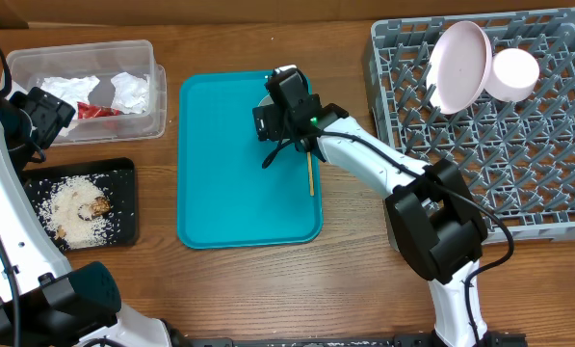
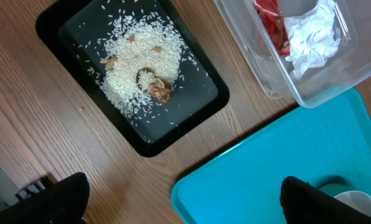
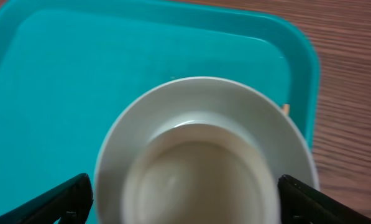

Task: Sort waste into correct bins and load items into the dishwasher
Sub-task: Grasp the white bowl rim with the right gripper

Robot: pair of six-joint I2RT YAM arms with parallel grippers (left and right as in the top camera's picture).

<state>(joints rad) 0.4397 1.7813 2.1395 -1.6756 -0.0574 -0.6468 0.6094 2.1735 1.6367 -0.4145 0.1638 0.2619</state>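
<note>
Right fingers (image 3: pixel 67 200) are held wide apart over the white cup (image 3: pixel 197 94) on the teal tray (image 3: pixel 54 74), dish rack (image 1: pixel 518 173) loading judged in hand; lowering and closing on its rim is needed next.

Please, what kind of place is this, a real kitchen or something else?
Probably a robot test bench staged for clearing dishes, not a real kitchen: a plain wooden table, a grey dish rack standing on it, and a teal tray beside a clear tub of napkins.
</note>
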